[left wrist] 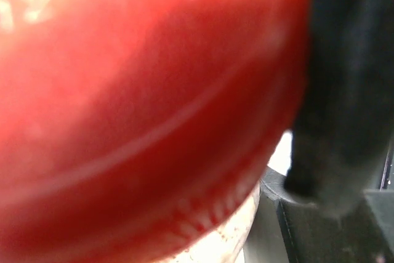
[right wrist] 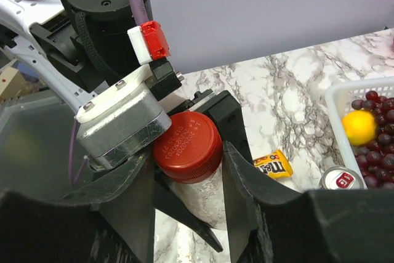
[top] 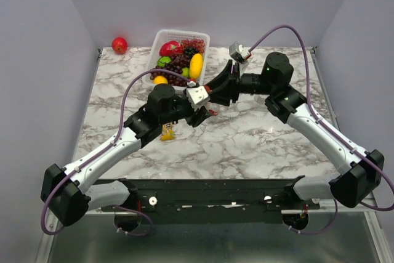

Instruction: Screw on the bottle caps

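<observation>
**Cap-tightening step.** The left gripper [top: 208, 114] is clamped on a short clear bottle [right wrist: 200, 201] and holds it tilted above the middle of the marble table [right wrist: 289, 109]. The right gripper [right wrist: 188, 155] meets it from the opposite side. Its fingers [right wrist: 237, 177] appear pressed against the sides of the red cap [right wrist: 188, 143], which sits on the bottle's neck. The next move likely calls for a firm wrist rotation against a steady left hold. The cap has a ribbed rim and a white date code printed on top.
</observation>
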Tool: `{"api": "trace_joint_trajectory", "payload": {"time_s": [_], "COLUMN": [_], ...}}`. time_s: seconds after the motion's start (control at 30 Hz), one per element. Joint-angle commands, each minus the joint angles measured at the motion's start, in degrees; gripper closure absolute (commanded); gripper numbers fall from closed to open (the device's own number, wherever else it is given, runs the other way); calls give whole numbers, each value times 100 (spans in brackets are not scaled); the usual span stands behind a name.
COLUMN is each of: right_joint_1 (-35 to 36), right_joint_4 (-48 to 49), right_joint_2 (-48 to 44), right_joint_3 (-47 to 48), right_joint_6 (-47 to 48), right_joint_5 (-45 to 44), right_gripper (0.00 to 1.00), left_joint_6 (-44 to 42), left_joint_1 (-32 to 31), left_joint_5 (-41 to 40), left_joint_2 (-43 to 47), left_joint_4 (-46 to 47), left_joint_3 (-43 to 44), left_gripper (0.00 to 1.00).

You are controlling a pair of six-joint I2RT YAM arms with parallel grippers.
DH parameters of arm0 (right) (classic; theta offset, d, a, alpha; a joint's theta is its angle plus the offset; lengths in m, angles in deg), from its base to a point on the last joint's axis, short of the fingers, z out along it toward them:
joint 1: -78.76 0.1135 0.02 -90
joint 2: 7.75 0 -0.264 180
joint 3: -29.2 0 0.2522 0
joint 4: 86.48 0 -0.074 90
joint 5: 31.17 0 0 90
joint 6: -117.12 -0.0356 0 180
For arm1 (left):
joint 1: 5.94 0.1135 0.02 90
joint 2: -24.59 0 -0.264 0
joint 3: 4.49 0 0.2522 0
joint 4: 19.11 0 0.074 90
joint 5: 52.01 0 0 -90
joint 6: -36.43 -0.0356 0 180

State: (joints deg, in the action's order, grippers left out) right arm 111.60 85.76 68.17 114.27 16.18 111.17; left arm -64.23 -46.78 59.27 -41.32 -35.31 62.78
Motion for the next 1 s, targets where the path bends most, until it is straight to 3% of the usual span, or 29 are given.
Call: {"api": "trace_joint_trajectory", "payload": {"time_s": [0.0, 0.13, 0.27, 0.37, 0.53, 0.7, 0.8, 0.97], "right_joint_1": [21, 21, 29, 38, 38, -6, -85, -102], "right_joint_4": [42, -46, -475, -565, -565, -310, -319, -363], "right_joint_2": [-156, -95, 19, 98, 81, -24, -103, -16], "right_joint_3": [173, 199, 454, 603, 595, 384, 384, 445], "right_joint_6": [30, 13, -23, 30, 57, 136, 355, 506], "right_joint_5": [-531, -812, -1663, -1815, -1815, -841, -181, 486], "right_gripper": [68, 71, 73, 73, 70, 38, 27, 24], "left_joint_6": [-243, -254, 526, 845, 837, 425, 30, -375], "left_joint_1": [58, 59, 32, 41, 58, 330, 427, 507], "left_joint_5": [25, -140, -1919, -2303, -1646, 234, 1043, 1493], "left_joint_2": [69, 140, -8, -202, -168, 8, 69, 96], "left_joint_4": [-300, -364, 138, 94, 129, -220, -729, -1022], "left_joint_3": [-105, -227, -263, -35, -113, -105, 62, 194], "left_gripper": [100, 100, 100, 100, 100, 100, 100, 100]}}
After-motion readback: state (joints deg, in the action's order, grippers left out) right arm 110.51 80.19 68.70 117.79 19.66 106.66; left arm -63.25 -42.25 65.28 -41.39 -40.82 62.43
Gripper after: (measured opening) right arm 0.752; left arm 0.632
